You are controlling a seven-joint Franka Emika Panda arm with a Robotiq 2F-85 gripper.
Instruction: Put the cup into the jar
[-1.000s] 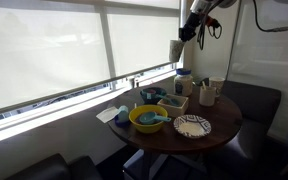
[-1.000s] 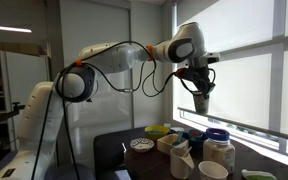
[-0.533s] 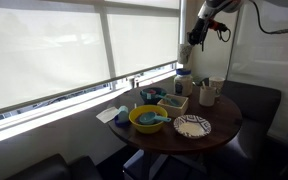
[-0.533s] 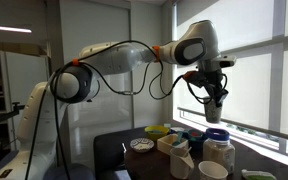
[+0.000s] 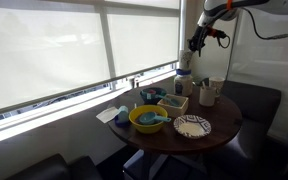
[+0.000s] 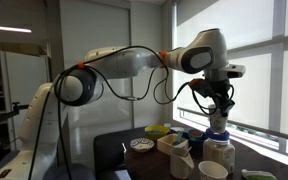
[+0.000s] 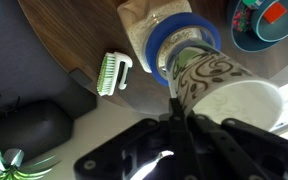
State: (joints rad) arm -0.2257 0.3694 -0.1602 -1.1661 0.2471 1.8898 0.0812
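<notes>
**One cup gripped above the jar's mouth**

One tall cylindrical cream-white cup (image 7: 224, 88), its wall scrolled with a dark pattern, is held by the rim in the black Robotiq gripper (image 7: 180, 113). The claw is clenched on the cup. In the wrist view its dark fingers (image 7: 174, 105) meet the rim at about 8 o'clock of the cup's open mouth. The stout, pale, translucent cylindrical jar (image 7: 174, 45) with the dark bluish top band lies at 11 o'clock of the cup. From this angle the cup's far end overlaps the jar's blue ring.

In an exterior view the cup (image 6: 219, 119) hangs upright at 12 o'clock over the jar (image 6: 219, 152), close above its blue top. It is not inside the jar, and I cannot tell whether the two touch. In an exterior view the gripper (image 5: 196, 42) is high over the round dark wooden table (image 5: 224, 125), with the jar (image 5: 184, 82) standing near the table's window-side edge, at about 6 o'clock of the claw.

On the same table, a smaller white mug (image 5: 208, 95) stands at 4 o'clock of the jar and a tan square box (image 5: 174, 102) at 7 o'clock. A round yellow bowl (image 5: 149, 119) and a round patterned plate (image 5: 192, 126) lie nearer the camera. In the wrist view a small white-and-green brush-like item (image 7: 112, 73) lies at 8 o'clock of the jar, and a teal bowl (image 7: 269, 22) at 3 o'clock.
</notes>
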